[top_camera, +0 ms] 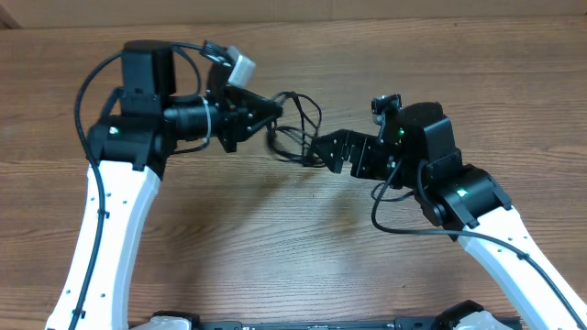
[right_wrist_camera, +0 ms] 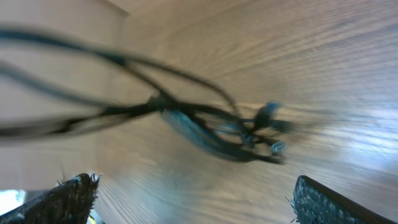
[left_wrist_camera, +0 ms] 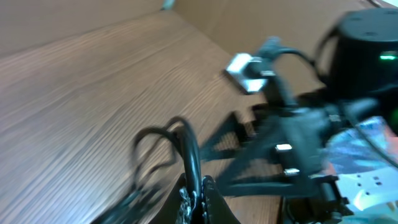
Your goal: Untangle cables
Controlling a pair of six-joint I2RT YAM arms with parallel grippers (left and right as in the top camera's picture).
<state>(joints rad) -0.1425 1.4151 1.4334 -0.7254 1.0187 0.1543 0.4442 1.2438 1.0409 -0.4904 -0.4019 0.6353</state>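
The cables [top_camera: 298,117] are thin black cords in a tangled bundle, lifted off the table between the two grippers. My left gripper [top_camera: 268,115] is shut on one black strand; in the left wrist view the fingers [left_wrist_camera: 198,198] pinch that strand [left_wrist_camera: 189,149], which loops upward. My right gripper [top_camera: 319,148] is open and empty, just right of and below the bundle. In the right wrist view its fingers [right_wrist_camera: 199,199] are spread wide, and the blurred bundle [right_wrist_camera: 211,127] with small plug tips hangs ahead of them, apart from them.
The wooden table [top_camera: 275,238] lies under both arms. The thicker black robot cables [top_camera: 404,225] loop beside the right arm. The right arm [left_wrist_camera: 311,137] fills the right side of the left wrist view.
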